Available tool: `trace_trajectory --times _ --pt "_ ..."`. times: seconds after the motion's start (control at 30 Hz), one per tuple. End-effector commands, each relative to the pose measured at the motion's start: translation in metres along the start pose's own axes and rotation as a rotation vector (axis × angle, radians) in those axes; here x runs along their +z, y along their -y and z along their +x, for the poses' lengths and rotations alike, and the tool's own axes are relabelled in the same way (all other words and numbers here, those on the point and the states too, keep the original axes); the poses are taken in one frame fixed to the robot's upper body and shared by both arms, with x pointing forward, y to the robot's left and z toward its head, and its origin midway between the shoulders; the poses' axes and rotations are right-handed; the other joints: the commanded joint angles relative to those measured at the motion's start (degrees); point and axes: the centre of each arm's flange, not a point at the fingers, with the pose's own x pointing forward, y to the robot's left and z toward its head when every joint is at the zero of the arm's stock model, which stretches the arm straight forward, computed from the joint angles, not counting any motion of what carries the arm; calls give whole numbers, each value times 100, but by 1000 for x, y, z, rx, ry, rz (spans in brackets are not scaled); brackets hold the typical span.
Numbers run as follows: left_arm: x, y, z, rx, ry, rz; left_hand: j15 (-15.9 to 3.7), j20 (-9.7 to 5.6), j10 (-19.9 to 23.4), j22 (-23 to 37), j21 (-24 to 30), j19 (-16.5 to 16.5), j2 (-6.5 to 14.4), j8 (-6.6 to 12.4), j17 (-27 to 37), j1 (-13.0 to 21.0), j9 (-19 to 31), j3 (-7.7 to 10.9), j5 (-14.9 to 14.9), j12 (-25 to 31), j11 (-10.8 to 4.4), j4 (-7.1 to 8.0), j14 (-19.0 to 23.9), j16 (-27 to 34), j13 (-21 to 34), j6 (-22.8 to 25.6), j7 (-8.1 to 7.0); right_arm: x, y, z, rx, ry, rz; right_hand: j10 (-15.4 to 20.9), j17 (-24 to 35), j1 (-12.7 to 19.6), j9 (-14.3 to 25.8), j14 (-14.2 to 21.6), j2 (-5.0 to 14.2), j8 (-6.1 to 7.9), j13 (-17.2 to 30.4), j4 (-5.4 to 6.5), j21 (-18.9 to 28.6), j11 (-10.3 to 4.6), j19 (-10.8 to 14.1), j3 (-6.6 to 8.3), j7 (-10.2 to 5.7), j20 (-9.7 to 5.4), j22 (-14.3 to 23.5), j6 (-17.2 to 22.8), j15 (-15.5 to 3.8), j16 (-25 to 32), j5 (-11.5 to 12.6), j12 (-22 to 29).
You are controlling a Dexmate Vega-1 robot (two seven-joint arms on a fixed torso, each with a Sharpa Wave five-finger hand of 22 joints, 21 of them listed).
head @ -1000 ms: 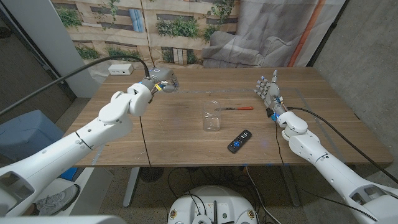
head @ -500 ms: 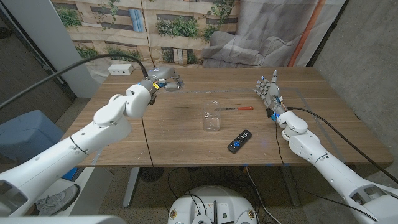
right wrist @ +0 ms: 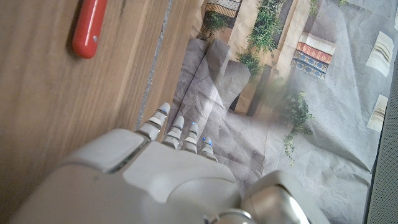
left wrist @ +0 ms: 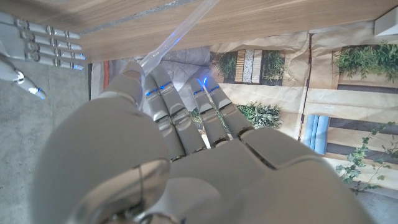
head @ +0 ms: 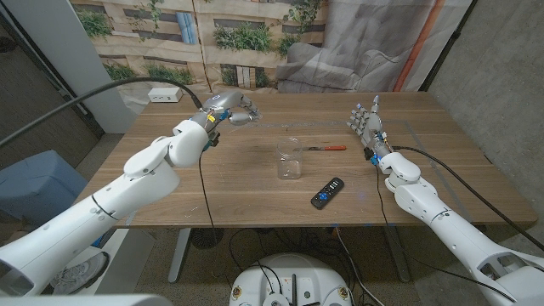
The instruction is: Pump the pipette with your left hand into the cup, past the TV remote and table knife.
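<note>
**Pipette held in the left hand, far side of the table**

Pipette shows in the left wrist view as a thin, clear plastic tube running out past the curled fingers of the left hand; in the head view it is too slight to make out, but the left hand sits at upper centre-left of the frame, raised over the far part of the table. The fingers are closed in around the tube, so the hand has hold of it, though exactly how the bulb sits in the grip is hidden.

By its look, the pipette is very light, soft-walled and easily bent or crushed; the stem would flex if pressed. The bulb end is the place to squeeze, with the stem left free to point down.

The cup, clear and upright, stands near the frame's centre, well apart from the left hand. The table knife, with a red handle, lies just right of the cup, and the TV remote lies lower right of it.

The right hand stands at right of centre, fingers straight and apart, holding nothing. Its wrist view adds the knife's red handle close up on the wood. The head view alone gives the layout of cup, knife and remote.
</note>
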Motion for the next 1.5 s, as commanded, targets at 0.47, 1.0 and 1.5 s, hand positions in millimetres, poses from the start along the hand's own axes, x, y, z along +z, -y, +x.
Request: trace_trajectory --times 0.47,1.0,1.5 --pt "9 6 -17 83 4 -320 -733 -1 -26 17 22 69 14 -25 2 -104 -1 41 5 5 0 27 136 4 9 7 45 0 0 0 0 0 0 -12 25 1 9 -36 331 39 17 3 20 -22 27 -38 -51 10 31 18 -473 34 32 12" --pt "10 15 -17 75 22 -512 -731 9 5 20 -11 -10 -31 -19 -4 -156 -6 48 0 17 -2 10 128 -15 10 37 15 0 0 0 0 0 0 -7 25 0 9 -31 331 37 18 3 21 -5 31 -39 -53 13 31 12 -487 36 31 15" --pt "13 15 -15 61 43 -639 -709 -4 -25 22 -13 -11 -65 -34 -6 -186 -9 55 -3 -2 -19 -6 80 -27 10 12 -6 0 0 0 0 0 0 -24 25 0 9 -33 332 38 18 3 22 -20 32 -38 -54 8 31 13 -480 35 31 7"
